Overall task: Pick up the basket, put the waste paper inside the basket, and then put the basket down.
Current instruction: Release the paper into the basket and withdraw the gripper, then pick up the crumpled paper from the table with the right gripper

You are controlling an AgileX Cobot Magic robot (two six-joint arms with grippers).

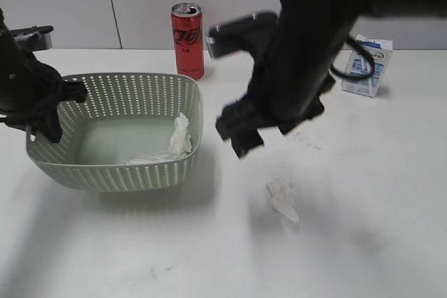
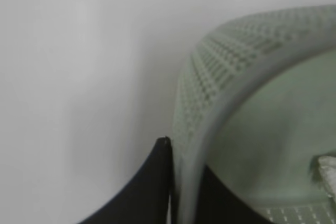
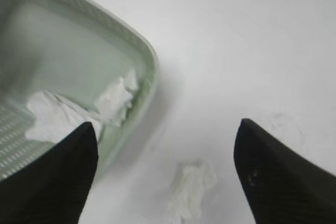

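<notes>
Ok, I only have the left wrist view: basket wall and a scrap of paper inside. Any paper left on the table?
Observer: Yes, two wads lie on the table, right of the basket.
Operator: Where's the right gripper?
Observer: The right gripper hangs open and empty above the table, between the basket and those wads.
Operator: How much is in the basket?
Observer: Two white pieces, both toward its right wall.
</notes>
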